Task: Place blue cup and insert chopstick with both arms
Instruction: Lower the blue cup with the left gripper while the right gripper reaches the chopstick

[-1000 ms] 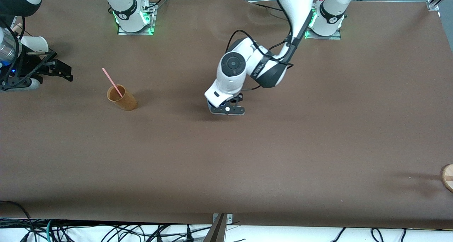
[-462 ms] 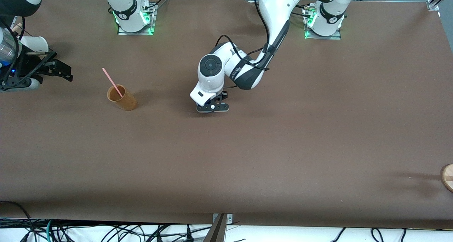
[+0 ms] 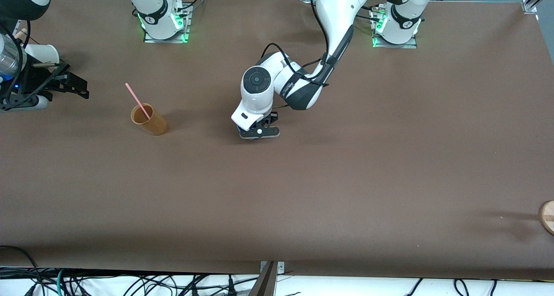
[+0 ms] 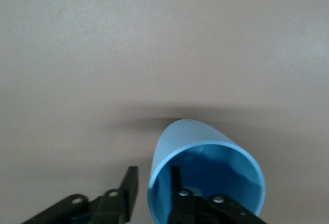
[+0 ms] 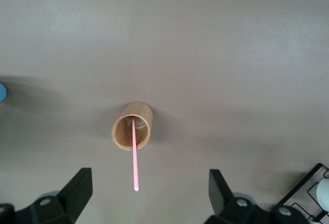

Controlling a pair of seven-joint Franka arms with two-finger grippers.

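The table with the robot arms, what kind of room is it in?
Probably a robot lab: two arms bolted to a brown table, tangled cables along its edge, and a few test props like the brown cup.

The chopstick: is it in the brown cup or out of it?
In: the chopstick leans in the brown cup, its end sticking out over the rim.

Even overhead light, soft shadows

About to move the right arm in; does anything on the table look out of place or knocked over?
Nothing is spilled or tipped. The thin pink chopstick leans inside the upright tan-brown cylindrical cup, not the small blue tapered cup, whose wall sits between the left tool's fingers.
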